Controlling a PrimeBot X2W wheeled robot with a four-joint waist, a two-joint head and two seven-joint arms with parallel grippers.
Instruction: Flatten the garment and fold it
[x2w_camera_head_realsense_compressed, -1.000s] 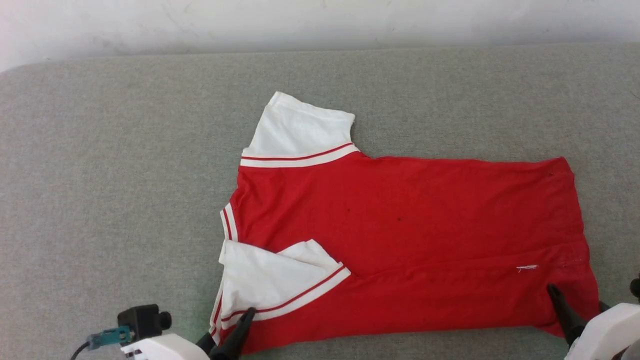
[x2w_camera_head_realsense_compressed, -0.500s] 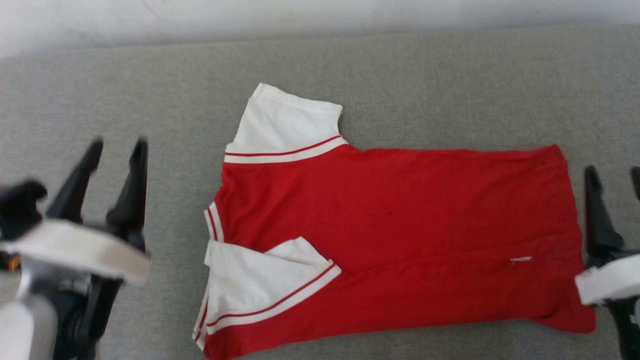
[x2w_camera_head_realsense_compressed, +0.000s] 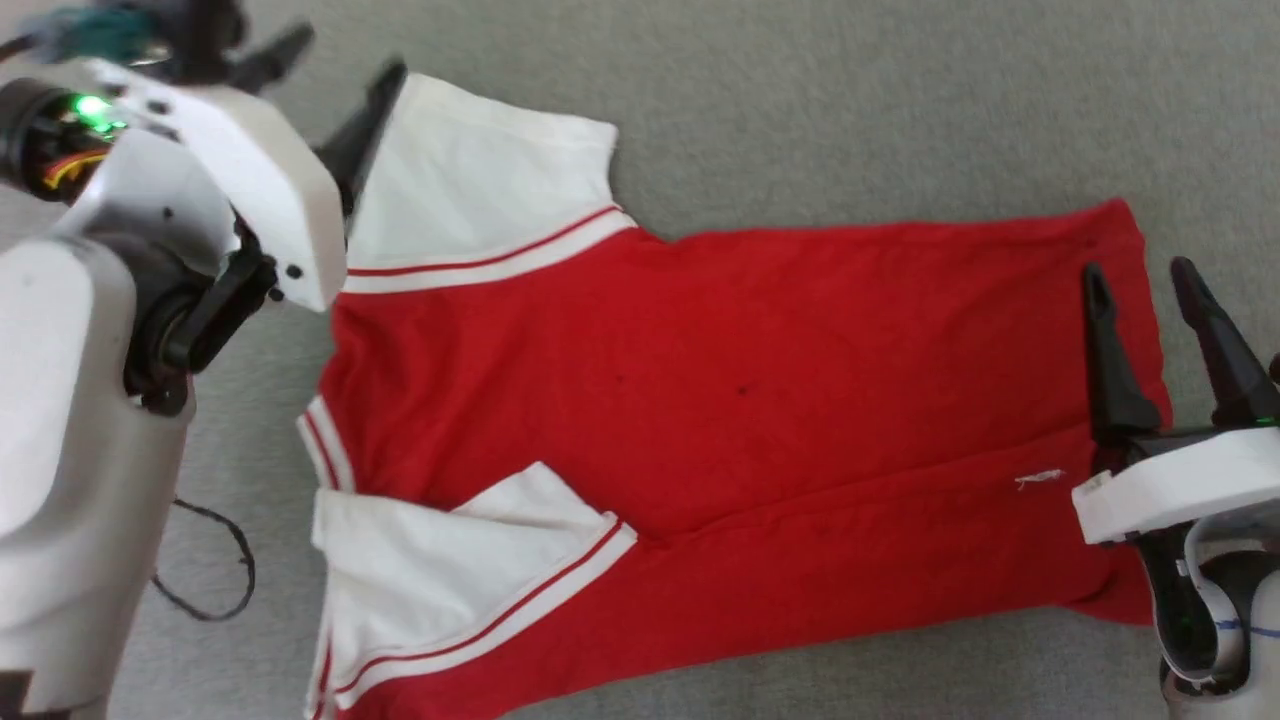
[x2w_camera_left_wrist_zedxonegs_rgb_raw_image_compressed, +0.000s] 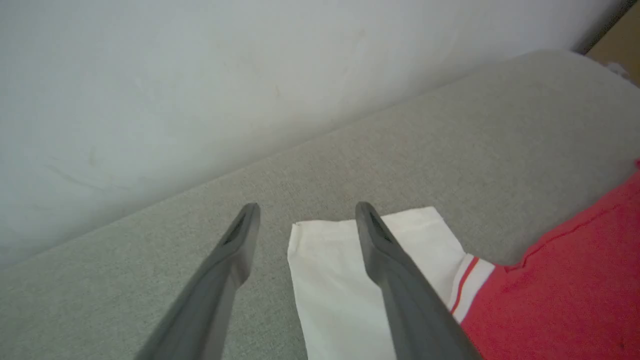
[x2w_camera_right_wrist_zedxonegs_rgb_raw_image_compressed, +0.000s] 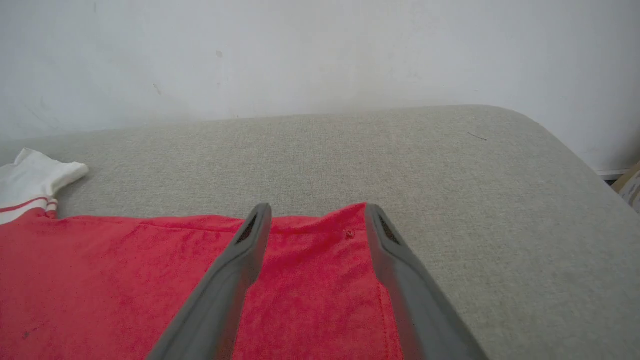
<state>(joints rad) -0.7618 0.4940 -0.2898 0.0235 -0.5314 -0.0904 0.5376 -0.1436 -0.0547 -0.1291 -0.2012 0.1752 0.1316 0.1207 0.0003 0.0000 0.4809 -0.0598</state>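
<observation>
We're hovering both wide open & empty: L gripper (x2w_camera_head_realsense_compressed: 340, 58) w/ garment's (x2w_camera_head_realsense_compressed: 740, 400) white sleeve (x2w_camera_left_wrist_zedxonegs_rgb_raw_image_compressed: 330, 280) edge between its fingers (x2w_camera_left_wrist_zedxonegs_rgb_raw_image_compressed: 392, 272), R gripper (x2w_camera_head_realsense_compressed: 1138, 270) straddling red hem corner (x2w_camera_right_wrist_zedxonegs_rgb_raw_image_compressed: 320, 240).

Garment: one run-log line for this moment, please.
garment: near side folded over | left hand: open, over far sleeve | right hand: open, over hem corner

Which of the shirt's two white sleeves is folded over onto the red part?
The sleeve nearest the robot: it lies doubled back across the red body. The far sleeve sticks out flat on the grey surface.
</observation>
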